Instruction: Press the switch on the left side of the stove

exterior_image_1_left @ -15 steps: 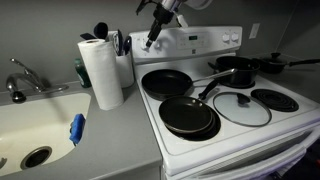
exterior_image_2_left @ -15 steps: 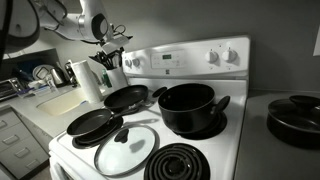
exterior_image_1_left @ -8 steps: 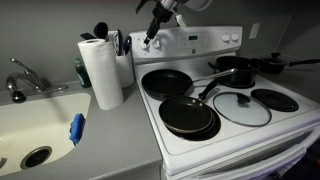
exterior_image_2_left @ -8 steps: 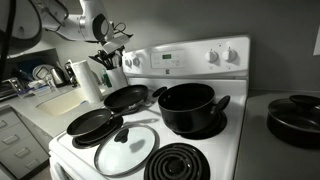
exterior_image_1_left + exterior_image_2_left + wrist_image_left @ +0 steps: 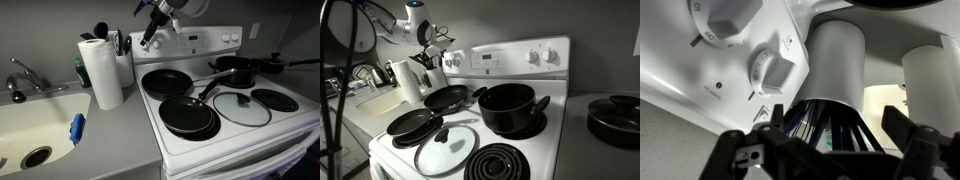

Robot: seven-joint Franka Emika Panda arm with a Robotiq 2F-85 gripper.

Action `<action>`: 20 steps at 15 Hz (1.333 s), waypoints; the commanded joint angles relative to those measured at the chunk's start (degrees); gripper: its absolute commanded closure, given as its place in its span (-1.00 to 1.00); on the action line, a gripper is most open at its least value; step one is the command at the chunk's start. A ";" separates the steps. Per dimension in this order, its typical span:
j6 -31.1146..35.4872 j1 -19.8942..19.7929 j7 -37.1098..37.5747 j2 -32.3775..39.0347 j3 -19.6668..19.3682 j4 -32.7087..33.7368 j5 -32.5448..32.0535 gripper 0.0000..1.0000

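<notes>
Over the back edge of the counter (image 5: 115, 135), the open, empty gripper (image 5: 147, 40) hovers near left knobs (image 5: 770, 68) on the stove (image 5: 200, 42). The press looks not yet made.

White stove (image 5: 230, 100), pan-covered burners

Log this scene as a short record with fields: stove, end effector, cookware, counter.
stove: white stove, knobs on the raised back panel
end effector: end effector open, fingers spread in the wrist view, at the panel's end nearest the counter; contact cannot be told
burners nearest counter: rear frying pan, front frying pan, both black
other burners: glass lid lying flat, bare coil burner, black pot at the back
counter: paper towel roll upright, between sink and stove
</notes>
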 commanded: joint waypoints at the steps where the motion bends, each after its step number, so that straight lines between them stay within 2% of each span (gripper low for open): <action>1: -0.39 -1.14 -1.80 4.35 2.53 6.44 3.22 -1.00; 4: 0.41 -1.09 -0.68 6.50 3.13 9.80 5.10 -1.00; 15: -4.10 -0.57 6.27 13.02 3.27 18.40 7.75 -1.00; 20: -6.24 -0.72 6.16 15.14 5.19 21.40 8.26 -1.00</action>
